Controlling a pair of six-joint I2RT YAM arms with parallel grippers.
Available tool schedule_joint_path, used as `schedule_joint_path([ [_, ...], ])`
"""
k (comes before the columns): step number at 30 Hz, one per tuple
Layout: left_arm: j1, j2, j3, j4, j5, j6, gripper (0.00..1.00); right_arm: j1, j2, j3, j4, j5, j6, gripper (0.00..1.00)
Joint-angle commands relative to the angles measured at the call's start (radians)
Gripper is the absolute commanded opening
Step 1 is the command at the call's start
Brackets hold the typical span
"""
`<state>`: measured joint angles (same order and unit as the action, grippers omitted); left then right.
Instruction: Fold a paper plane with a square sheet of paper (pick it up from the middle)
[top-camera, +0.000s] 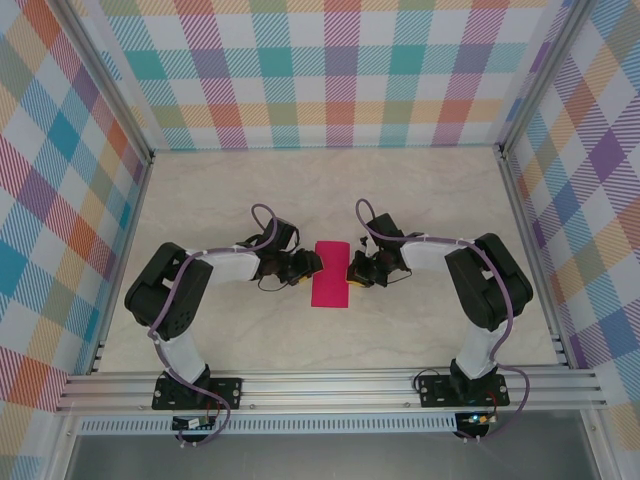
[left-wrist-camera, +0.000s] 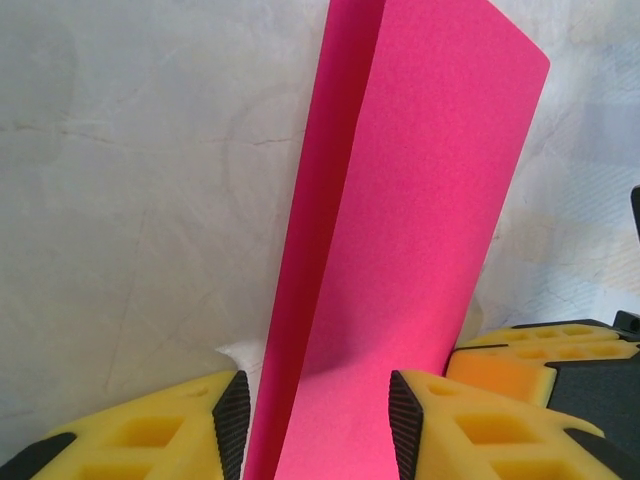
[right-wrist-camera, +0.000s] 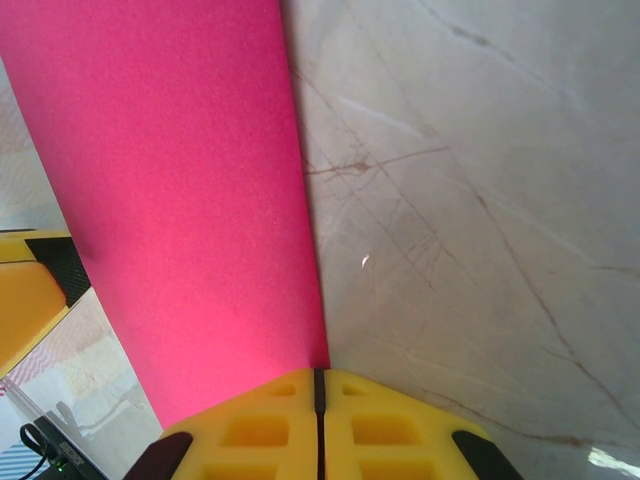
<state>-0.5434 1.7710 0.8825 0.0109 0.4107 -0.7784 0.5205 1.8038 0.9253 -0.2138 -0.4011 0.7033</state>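
Where the paper lies: the thin magenta-pink square sheet of paper (top-camera: 330, 273), doubled into a narrow strip, sits mid-desk on the pale marbled desk (top-camera: 330, 190), between your two arms.
Left hand: your black-and-yellow left hand (left-wrist-camera: 318, 415) meets the strip from its left side. Its jaws stand parted with the paper's left long edge between the pads. Whether the pads touch the paper cannot be made out. Two layers show here, and the upper one seems to lift off the lower along one long edge.
Right hand: your right hand (right-wrist-camera: 320, 400) has its jaws closed flush, with the tips at the strip's right edge. You cannot tell from these views whether a sliver of paper is pinched there.
Step in hand: most likely setting the crease of the half fold.
How to do it well: lay the lifted layer edge to edge on the lower one before you press. Run closed tips along the fold line, not across it. Pin the opposite side so the strip cannot slide on the smooth desk.
Risk: a skewed centre crease would likely throw off both wings.
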Motion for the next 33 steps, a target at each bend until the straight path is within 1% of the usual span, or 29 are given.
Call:
schedule_joint_path([
  [1, -0.016, 0.028, 0.019, 0.024, 0.029, -0.012, 0.44, -0.004, 0.042, -0.047, -0.059, 0.071, 0.008, 0.07],
  [14, -0.029, 0.035, 0.027, 0.037, 0.048, -0.007, 0.46, -0.01, 0.041, -0.067, -0.044, 0.07, 0.013, 0.07],
  [18, -0.03, 0.028, 0.023, 0.037, 0.041, -0.007, 0.43, -0.009, 0.048, -0.066, -0.04, 0.065, 0.014, 0.08],
  [21, -0.033, 0.03, 0.026, 0.034, 0.037, -0.003, 0.4, -0.011, 0.053, -0.068, -0.036, 0.064, 0.016, 0.08],
  [33, -0.038, 0.008, 0.022, 0.032, 0.021, -0.001, 0.4, -0.013, 0.058, -0.066, -0.032, 0.057, 0.017, 0.08],
])
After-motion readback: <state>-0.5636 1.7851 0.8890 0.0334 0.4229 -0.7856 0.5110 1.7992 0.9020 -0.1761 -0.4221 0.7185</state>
